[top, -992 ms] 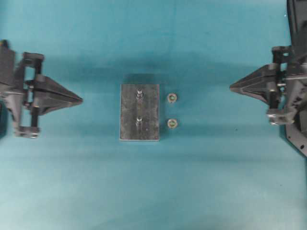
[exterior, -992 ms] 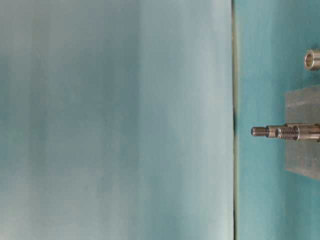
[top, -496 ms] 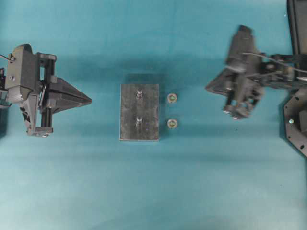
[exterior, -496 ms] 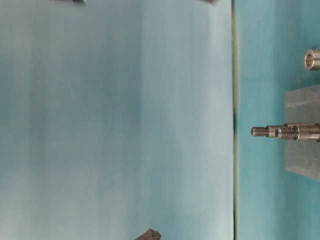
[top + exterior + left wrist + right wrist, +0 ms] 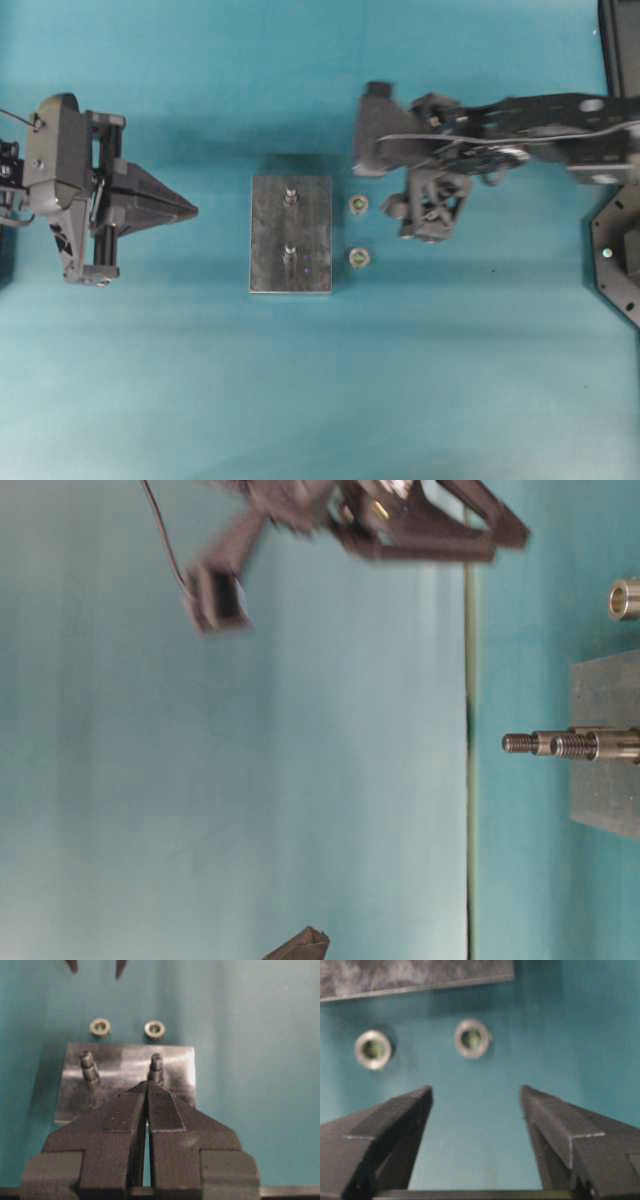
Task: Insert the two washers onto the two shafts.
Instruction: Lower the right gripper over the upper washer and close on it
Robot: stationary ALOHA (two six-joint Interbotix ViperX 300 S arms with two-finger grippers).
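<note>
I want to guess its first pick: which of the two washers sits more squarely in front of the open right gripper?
The washer on the right in the right wrist view, lined up with the gap of the right gripper. The other washer lies off beyond one finger.

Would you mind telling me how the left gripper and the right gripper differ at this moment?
The left gripper has its jaws pressed shut, while the right gripper has its jaws spread wide. The left gripper sits back on the side of the metal block away from the two washers; the right gripper has reached in close to them. Both are empty.
</note>
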